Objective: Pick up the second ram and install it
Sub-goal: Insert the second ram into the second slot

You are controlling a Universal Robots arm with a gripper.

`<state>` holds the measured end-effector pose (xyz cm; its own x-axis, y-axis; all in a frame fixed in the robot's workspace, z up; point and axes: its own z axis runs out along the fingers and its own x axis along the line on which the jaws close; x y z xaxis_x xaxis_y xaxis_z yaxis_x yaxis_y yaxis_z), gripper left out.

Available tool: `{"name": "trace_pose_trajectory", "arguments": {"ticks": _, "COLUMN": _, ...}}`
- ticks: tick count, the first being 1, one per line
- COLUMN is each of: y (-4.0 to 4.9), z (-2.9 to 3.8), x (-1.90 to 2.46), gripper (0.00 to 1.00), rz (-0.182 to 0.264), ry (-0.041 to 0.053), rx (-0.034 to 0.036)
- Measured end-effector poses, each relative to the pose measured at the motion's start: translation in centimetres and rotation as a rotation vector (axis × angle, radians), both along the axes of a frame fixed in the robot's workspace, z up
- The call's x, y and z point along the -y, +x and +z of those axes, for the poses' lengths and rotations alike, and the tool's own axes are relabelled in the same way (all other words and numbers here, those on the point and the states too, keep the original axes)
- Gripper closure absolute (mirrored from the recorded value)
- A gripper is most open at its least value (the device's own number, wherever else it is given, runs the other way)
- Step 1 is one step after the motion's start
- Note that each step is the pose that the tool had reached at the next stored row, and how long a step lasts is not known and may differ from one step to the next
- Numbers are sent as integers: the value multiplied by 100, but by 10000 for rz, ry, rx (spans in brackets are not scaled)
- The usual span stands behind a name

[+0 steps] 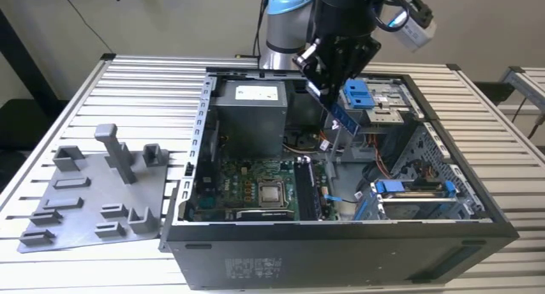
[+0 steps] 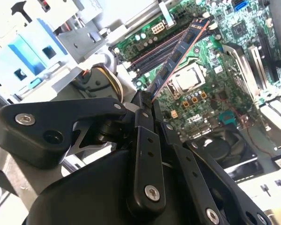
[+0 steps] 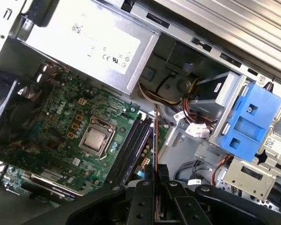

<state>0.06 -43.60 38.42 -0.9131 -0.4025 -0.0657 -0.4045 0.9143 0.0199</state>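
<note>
Blue-tinted and black-chipped: in the exterior view, finds the second ram pinched at its upper end in the closed gripper, slanted in the air over the open computer case and well above the memory slots. Gives height and tilt, yet leaves alignment with the slots unreadable. In the second wrist view, looks along the flat face of the second ram, out from the gripper, crossing the memory slots at an angle; likely to jam or bend if pressed down skewed like that. In the first wrist view, catches the second ram edge-on as a thin line just beside the memory slots, revealing the sideways offset; could also snag the loose cables close by.
</note>
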Motion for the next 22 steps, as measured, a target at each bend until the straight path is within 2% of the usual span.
{"name": "trace_pose_trajectory", "arguments": {"ticks": 13, "y": -2, "z": -14, "x": 0, "gripper": 86, "rz": -1746, "ry": 0, "rx": -10}}
{"name": "trace_pose_trajectory", "arguments": {"ticks": 22, "y": -15, "z": -20, "x": 0, "gripper": 86, "rz": -2756, "ry": 0, "rx": -11}}
